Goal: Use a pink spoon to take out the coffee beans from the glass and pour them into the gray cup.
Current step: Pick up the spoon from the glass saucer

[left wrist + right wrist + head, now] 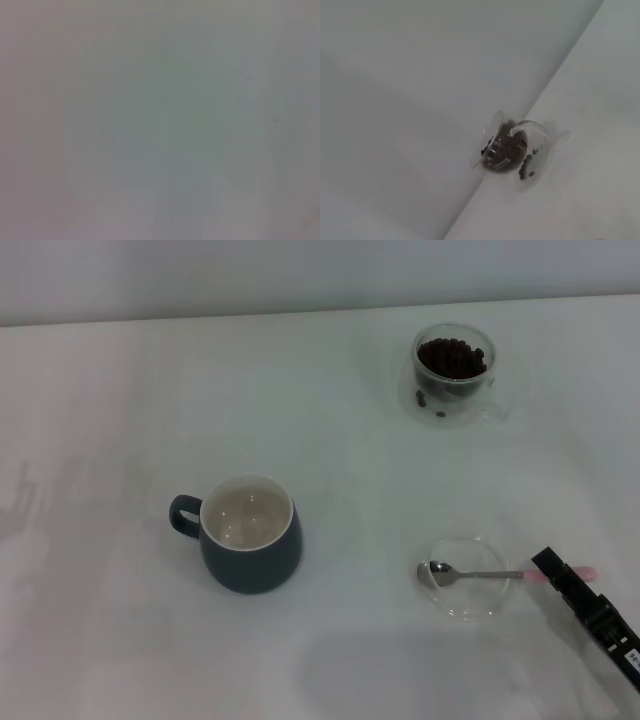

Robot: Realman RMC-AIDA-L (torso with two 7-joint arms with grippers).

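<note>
The gray cup [250, 535] stands left of centre on the white table, its white inside bare. The glass [452, 370] holding the coffee beans [452, 358] stands at the far right; it also shows in the right wrist view [512, 147] with the beans [502, 147] inside. The pink spoon [470, 573] lies with its silver bowl in a shallow clear dish [465, 580] at the near right, its pink handle pointing right. My right gripper [553, 565] sits over the pink handle at the near right edge. My left gripper is out of view.
The white table [120, 390] ends at a pale wall along the far edge. The left wrist view shows only a blank pale surface.
</note>
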